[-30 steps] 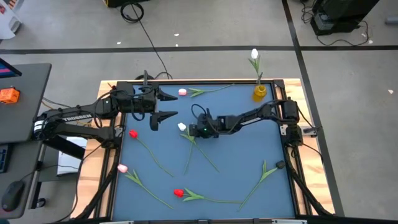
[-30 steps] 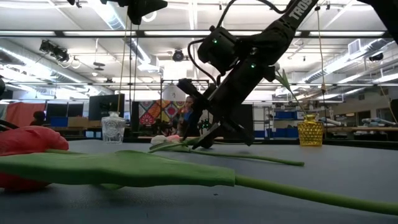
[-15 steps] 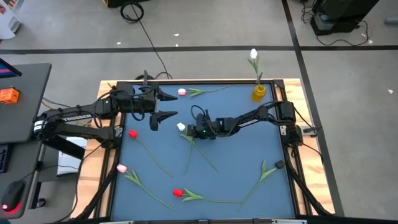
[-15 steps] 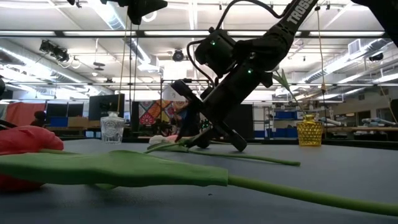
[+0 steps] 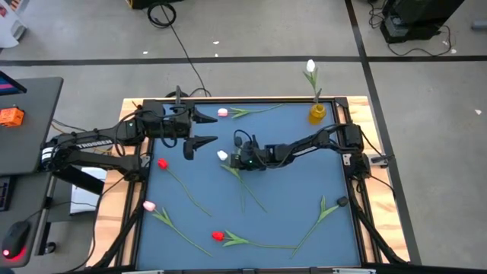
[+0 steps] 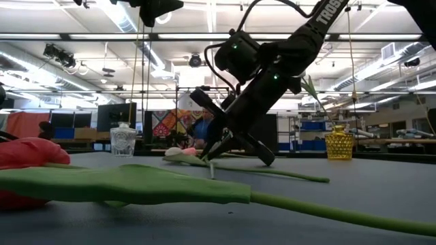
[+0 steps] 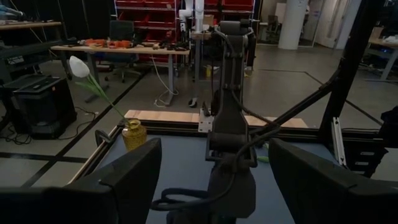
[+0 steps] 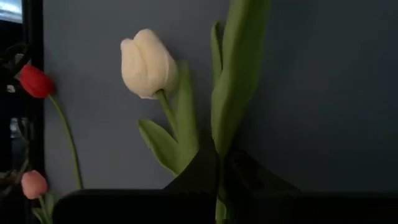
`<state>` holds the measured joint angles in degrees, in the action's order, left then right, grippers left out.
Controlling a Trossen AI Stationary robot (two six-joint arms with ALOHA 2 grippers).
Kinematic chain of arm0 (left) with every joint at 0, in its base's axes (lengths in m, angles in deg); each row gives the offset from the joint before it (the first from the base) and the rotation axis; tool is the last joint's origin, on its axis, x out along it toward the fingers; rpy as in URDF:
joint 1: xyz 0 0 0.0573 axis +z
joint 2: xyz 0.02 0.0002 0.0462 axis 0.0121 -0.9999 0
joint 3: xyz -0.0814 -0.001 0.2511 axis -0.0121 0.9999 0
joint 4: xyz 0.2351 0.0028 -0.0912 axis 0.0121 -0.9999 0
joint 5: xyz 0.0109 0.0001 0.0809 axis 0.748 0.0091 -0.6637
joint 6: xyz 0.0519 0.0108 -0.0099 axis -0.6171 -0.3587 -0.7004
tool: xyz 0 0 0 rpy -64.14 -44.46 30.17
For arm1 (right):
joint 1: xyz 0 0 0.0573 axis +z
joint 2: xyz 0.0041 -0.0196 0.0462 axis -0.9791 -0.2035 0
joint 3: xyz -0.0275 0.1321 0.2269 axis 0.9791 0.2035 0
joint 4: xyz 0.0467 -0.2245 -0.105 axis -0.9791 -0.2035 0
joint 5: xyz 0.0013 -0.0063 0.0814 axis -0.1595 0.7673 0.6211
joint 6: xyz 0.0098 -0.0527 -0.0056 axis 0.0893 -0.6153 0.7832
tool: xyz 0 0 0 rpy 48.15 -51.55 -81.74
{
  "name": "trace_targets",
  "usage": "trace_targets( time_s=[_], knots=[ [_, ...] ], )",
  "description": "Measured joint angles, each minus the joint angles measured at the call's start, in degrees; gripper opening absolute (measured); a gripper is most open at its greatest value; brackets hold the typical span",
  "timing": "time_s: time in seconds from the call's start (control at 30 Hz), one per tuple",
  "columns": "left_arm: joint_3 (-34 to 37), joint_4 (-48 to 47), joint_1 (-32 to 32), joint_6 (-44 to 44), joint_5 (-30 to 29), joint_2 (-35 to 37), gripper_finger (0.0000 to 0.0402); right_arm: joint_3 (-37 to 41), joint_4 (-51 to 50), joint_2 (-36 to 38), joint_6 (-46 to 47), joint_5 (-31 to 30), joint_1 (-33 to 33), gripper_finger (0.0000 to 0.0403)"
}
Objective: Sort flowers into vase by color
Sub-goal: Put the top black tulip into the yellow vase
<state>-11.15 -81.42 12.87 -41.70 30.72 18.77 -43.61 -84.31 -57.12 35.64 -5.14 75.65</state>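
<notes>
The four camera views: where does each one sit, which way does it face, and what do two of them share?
High view: above the table, looking straight down; both arms, left gripper, right gripper.
Low view: at table-top height, looking level across; the right arm comes from above.
Left wrist view: on the left arm, facing the yellow vase; own fingers below.
Right wrist view: on the right arm, facing the mat; fingers pinch a stem.
Shared: white tulip shows in the high view too.

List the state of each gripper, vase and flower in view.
Right gripper: fingers shut on another tulip's stem beside loose white tulip, mid-table.
Left gripper: fingers open, empty, above the far left.
Yellow vase: upright, holding vase tulip, white.
Far pink tulip, left red tulip, near pink tulip, near red tulip, black tulip: lying flat, unsorted.
</notes>
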Motion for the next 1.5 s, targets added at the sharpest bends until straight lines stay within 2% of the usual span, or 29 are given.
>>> trace_targets(
  time_s=[0.43,0.7,0.87,1.07,1.2,1.3,1.5],
  knots=[
    [0.0,0.0,0.0,0.0,-0.01,0.0,0.0302,-0.1,-17.17,11.97,-9.93,-6.28,-0.02,0.0023],
    [0.0,-0.02,0.0,0.0,0.0,0.0,0.0302,1.96,-28.39,21.99,-10.77,-19.6,0.33,0.0018],
    [0.0,-0.05,0.0,0.0,0.01,0.0,0.0302,11.18,-26.27,30.7,-8.9,-25.56,0.37,0.0017],
    [0.0,-0.03,0.0,0.0,0.01,0.0,0.0302,23.78,-15.17,43.26,-16.23,-31.79,0.44,0.0016],
    [0.0,-0.04,0.0,0.0,0.0,0.0,0.0302,27.77,-12.13,51.98,-27.39,-39.3,0.18,0.0016],
    [0.0,-0.03,0.01,0.0,0.01,0.0,0.0302,28.23,-11.6,57.35,-38.01,-42.01,-0.59,0.0016],
    [0.0,-0.03,0.02,0.0,0.0,0.0,0.0302,28.26,-8.66,64.97,-51.8,-48.46,-2.23,0.0016]
  ],
)
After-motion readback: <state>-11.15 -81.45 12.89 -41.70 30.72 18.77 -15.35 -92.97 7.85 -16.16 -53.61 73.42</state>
